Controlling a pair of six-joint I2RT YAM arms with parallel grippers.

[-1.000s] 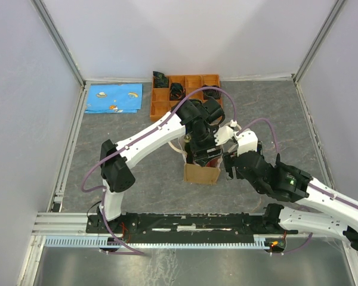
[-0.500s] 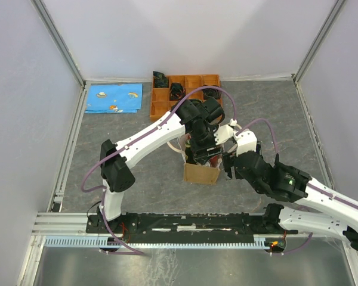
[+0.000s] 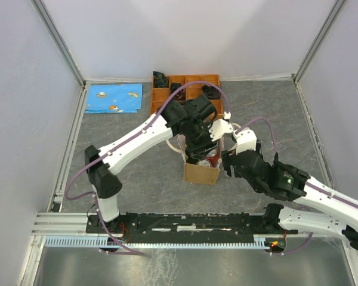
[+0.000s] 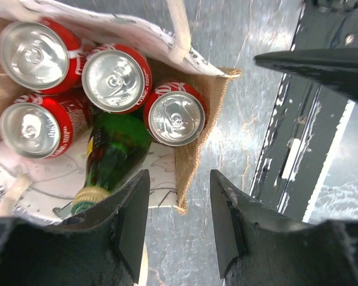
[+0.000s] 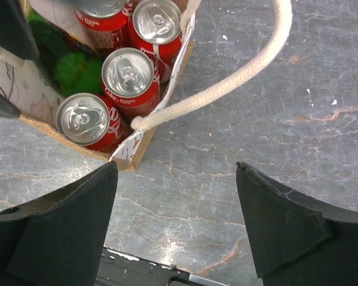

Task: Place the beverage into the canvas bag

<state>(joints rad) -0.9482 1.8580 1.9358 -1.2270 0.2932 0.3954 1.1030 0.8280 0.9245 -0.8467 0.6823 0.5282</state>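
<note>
Canvas bag held four red cans and a green bottle, apparently tilted. Left gripper, above the bag, and right gripper, beside it, both stood open, holding nothing.

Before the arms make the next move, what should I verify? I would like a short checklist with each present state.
1. Left gripper open and empty: ok.
2. Four red cans inside the canvas bag: ok.
3. Green bottle inside the bag, upright: not ok, it leans.
4. Right gripper open, holding nothing: ok.
5. Rope handle clear of the right gripper's way out: cannot tell.
</note>
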